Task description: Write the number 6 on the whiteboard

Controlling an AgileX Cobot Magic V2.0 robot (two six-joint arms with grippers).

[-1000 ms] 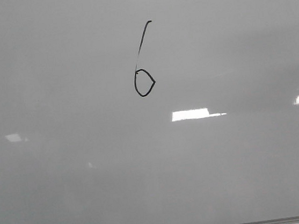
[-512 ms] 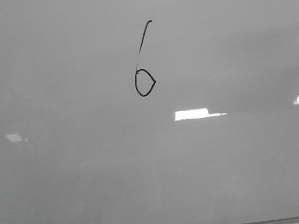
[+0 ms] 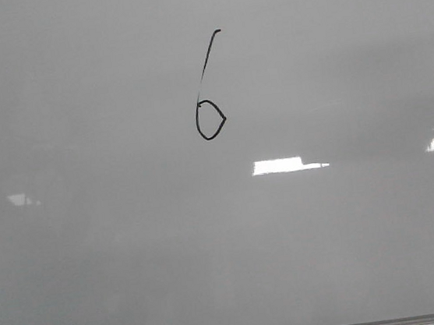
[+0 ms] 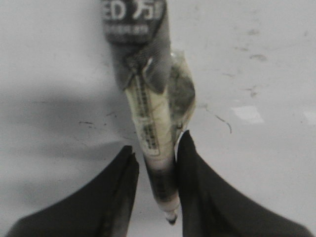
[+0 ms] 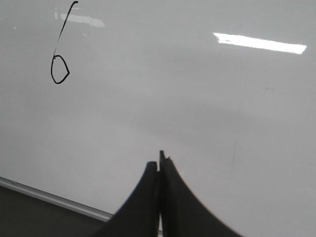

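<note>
The whiteboard (image 3: 351,241) fills the front view, pale grey and glossy, with bright glare patches across its lower half and a thin grey frame edge along the bottom. The 6 (image 3: 207,93) is drawn in thin black line a little above the middle of the board, its long stem slanting up to the right and its small loop coming to a point on the right side. Neither arm shows in that view.

In the left wrist view, the left gripper (image 4: 155,163) hangs over the board with its dark fingers (image 4: 116,197) pinching a marker (image 4: 148,113). The marker runs lengthwise between them, its dark printed barrel pointing away from the wrist, a taped or yellowed wrap round its middle, and one end poking out near the base of the fingers. Faint dark smudges mark the board around it.

In the right wrist view, the right gripper (image 5: 159,165) is held over bare board, its fingers (image 5: 143,197) pressed together with nothing between them. The 6 (image 5: 60,59) lies well apart from it, and the frame edge (image 5: 54,199) crosses just beside the fingers.
</note>
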